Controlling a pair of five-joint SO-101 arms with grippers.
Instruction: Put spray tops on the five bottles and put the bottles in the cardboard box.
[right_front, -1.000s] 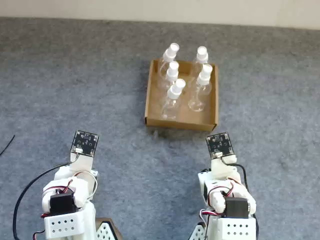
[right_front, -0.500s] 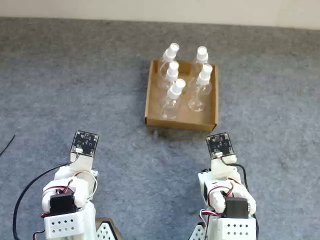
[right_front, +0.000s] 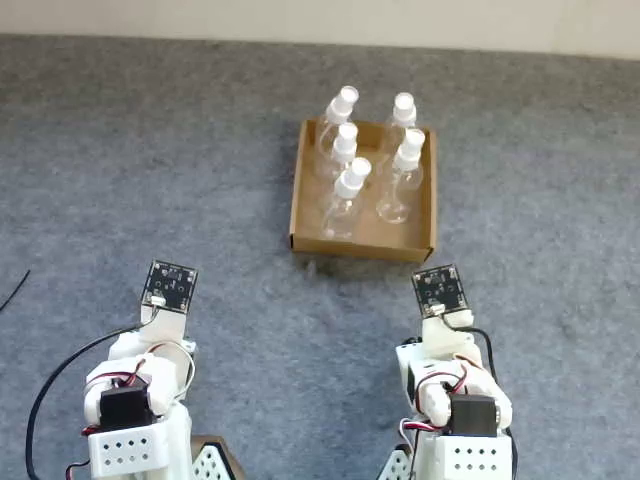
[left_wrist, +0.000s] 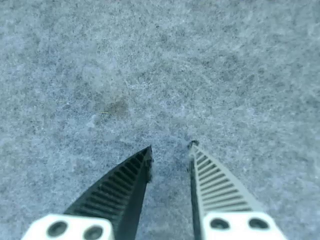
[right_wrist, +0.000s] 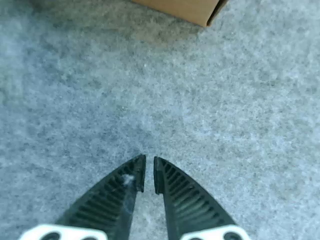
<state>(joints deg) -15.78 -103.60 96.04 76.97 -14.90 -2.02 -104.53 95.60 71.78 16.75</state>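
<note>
Five capped bottles (right_front: 347, 190) stand in the cardboard box (right_front: 360, 246) on grey carpet (right_front: 150, 150); left gripper (left_wrist: 171, 148) slightly parted, right gripper (right_wrist: 148, 159) closed

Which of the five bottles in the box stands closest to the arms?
The bottle on the left side of the cardboard box, right behind its near wall. The other four all stand farther back, toward the far wall.

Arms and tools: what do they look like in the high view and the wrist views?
The left arm and the right arm both have white shells, black motor blocks, thin red wires and a black square board at the wrist. A black cable loops from the left arm. The left tool has one black ribbed finger and one pale grey; the right tool has both black.
</note>
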